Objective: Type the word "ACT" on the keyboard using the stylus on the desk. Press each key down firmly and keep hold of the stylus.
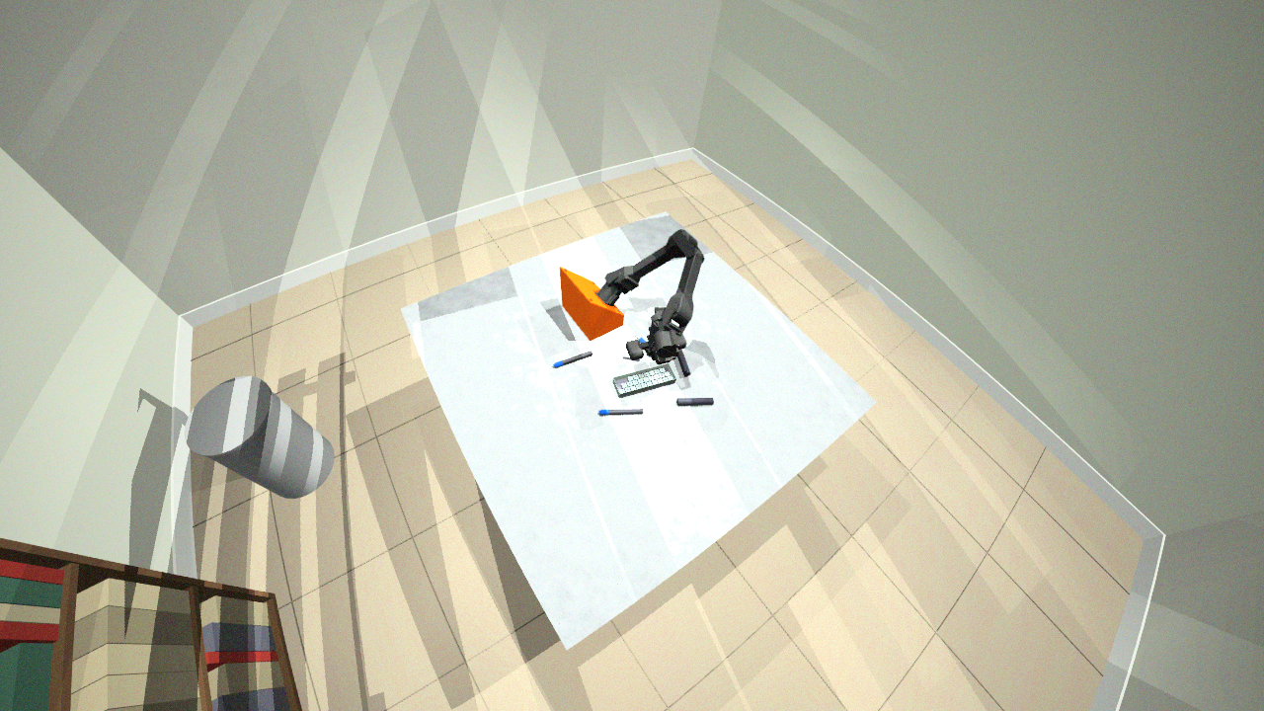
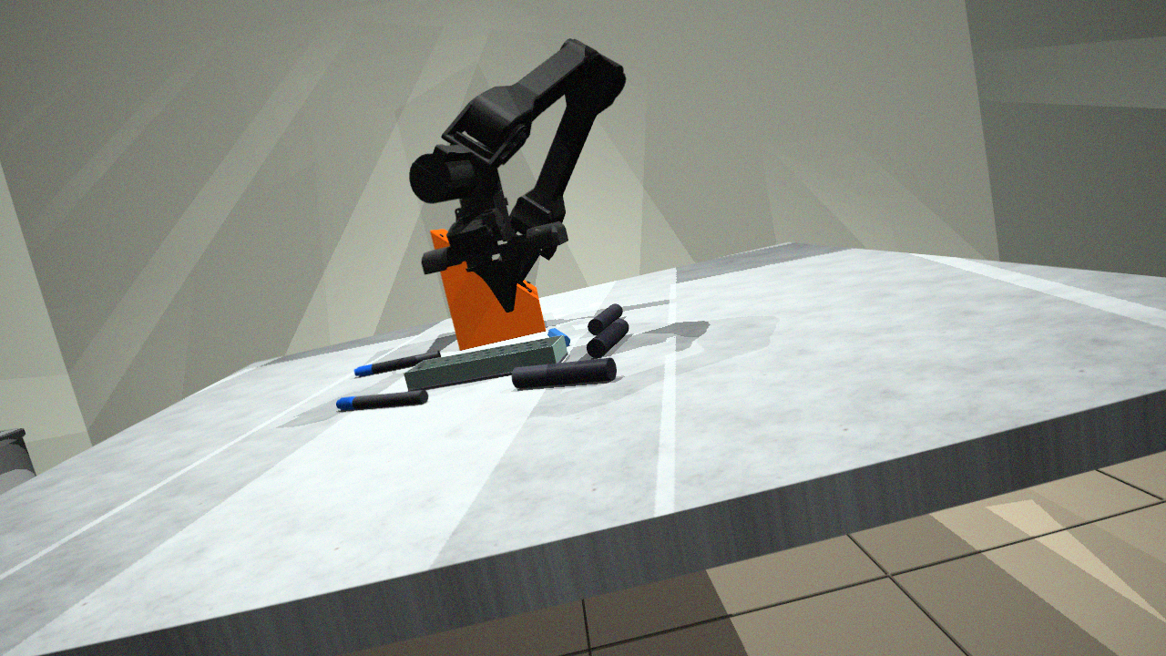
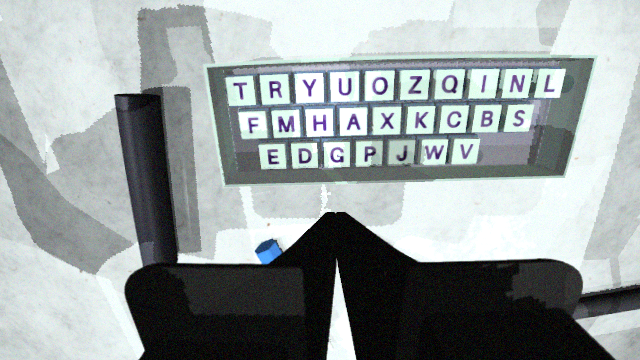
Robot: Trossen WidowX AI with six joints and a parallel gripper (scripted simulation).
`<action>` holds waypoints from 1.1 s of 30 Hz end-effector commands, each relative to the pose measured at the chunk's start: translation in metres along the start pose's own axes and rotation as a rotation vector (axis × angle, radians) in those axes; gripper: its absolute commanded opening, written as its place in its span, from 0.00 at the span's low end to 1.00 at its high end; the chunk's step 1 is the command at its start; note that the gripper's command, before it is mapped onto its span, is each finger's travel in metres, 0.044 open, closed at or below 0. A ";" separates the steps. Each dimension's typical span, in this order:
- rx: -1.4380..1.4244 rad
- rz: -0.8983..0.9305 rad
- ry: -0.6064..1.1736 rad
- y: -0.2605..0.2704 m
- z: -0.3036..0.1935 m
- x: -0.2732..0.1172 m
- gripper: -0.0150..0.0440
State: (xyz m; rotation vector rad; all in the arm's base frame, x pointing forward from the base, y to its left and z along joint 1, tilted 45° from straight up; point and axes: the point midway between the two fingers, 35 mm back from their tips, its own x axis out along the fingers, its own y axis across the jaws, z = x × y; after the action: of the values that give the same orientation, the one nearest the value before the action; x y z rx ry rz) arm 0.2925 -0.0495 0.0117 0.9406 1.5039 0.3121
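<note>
Wrist view, left to right: dark cylinder [image 1: 683, 362] [image 2: 608, 337] [image 3: 150, 175] lies near the keyboard's end; keep the descent off it. Blue-ended stylus [image 1: 642, 341] [image 2: 558, 336] [image 3: 268, 251], likely the one wanted, lies on the counter beside the keyboard, mostly hidden by the tool [image 1: 665, 347] [image 2: 509, 308] [image 3: 335, 222]. Tool shut, nothing held. Best to open well above, align across the barrel, grip squarely, lift clear of the keyboard [image 1: 645, 380] [image 2: 485, 363] [image 3: 371, 120].
</note>
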 end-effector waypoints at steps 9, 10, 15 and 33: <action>-0.006 0.000 -0.023 0.001 0.003 -0.024 0.25; -0.006 0.000 -0.023 0.001 0.003 -0.024 0.25; -0.009 0.000 -0.022 0.002 0.002 -0.024 0.43; -0.018 -0.004 -0.011 0.003 0.000 -0.023 0.39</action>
State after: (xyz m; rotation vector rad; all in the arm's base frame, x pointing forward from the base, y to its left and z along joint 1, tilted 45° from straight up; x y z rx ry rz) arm 0.2928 -0.0662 0.0296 0.9341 1.4816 0.3076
